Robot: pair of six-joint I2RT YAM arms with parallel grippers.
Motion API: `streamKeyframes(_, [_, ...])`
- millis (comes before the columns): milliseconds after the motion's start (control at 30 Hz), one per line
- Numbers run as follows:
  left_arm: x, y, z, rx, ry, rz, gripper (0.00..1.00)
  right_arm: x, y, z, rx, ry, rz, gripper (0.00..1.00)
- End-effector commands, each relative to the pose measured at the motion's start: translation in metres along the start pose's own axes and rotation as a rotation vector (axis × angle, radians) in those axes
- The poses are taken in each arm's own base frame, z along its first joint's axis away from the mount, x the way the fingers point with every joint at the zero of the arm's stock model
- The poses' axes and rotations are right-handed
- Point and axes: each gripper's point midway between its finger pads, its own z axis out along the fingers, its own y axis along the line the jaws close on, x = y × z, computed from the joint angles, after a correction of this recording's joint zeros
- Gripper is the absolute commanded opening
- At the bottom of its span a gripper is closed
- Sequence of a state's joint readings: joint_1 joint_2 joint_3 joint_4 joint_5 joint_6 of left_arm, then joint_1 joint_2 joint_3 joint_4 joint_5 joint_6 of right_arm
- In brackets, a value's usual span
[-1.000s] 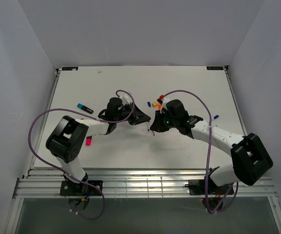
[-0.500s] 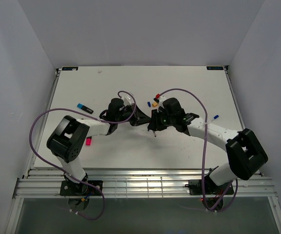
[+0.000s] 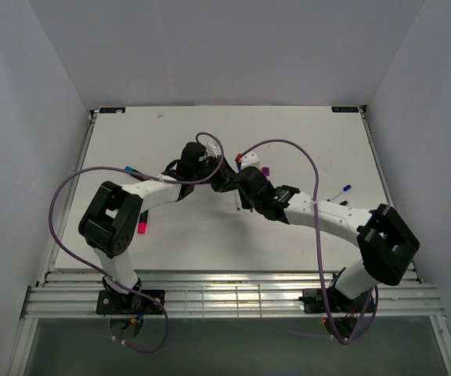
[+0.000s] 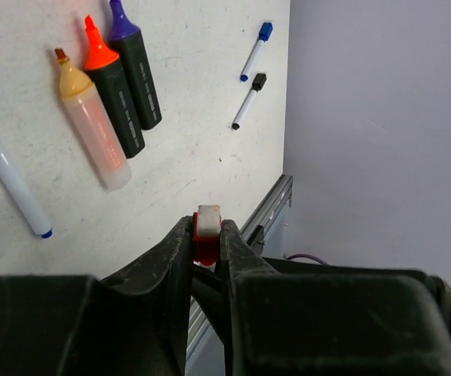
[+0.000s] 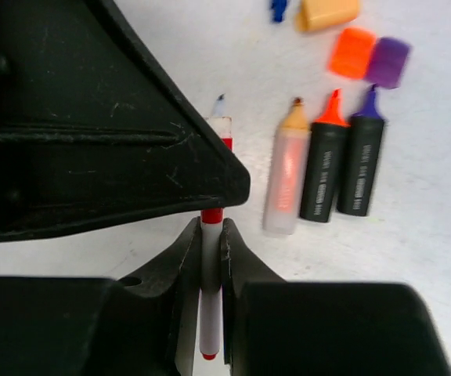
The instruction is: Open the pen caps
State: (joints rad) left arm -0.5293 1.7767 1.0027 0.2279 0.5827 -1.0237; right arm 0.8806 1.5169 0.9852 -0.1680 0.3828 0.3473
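Observation:
A small red pen cap [image 4: 207,235] with a white end sits pinched between my left gripper's [image 4: 207,232] shut jaws. My right gripper [image 5: 211,249] is shut on a white pen [image 5: 211,329] with red ends, just below the left gripper's black body. The pen runs up behind the left finger, so the joint between cap and pen is hidden. From above, both grippers [image 3: 224,179] [image 3: 240,189] meet over the table's middle. Loose orange [image 5: 352,52], purple [image 5: 390,61], yellow-orange [image 5: 329,11] and blue [image 5: 279,8] caps lie on the table.
Three uncapped highlighters [image 4: 92,129] [image 4: 116,98] [image 4: 138,74] lie side by side beneath the grippers, next to a white pen [image 4: 10,184]. Two thin pens [image 4: 255,51] [image 4: 247,100] lie farther off. A magenta cap [image 3: 142,227] rests at the left.
Both grippers have moved up the table toward the far side, staying together. The right arm has swung left and reached farther in, now covering some of the loose caps from above.

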Motion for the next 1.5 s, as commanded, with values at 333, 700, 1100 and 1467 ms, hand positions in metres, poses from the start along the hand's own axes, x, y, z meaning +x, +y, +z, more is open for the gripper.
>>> streamKeyframes(333, [-0.072, -0.010, -0.030, 0.035, -0.196, 0.183, 0.00, 0.006, 0.045, -0.024, -0.513, 0.000, 0.059, 0.08])
streamKeyframes(700, [-0.084, -0.012, -0.063, 0.212, -0.218, 0.169, 0.00, 0.000, 0.092, -0.066, -1.012, -0.026, 0.157, 0.08])
streamKeyframes(1100, [-0.121, 0.046, -0.074, -0.026, -0.335, -0.018, 0.00, 0.011, 0.015, 0.001, -0.003, 0.021, -0.176, 0.08])
streamKeyframes(1467, [-0.142, 0.048, -0.060, -0.025, -0.275, 0.064, 0.00, 0.003, 0.045, 0.015, -0.106, 0.027, -0.122, 0.08])
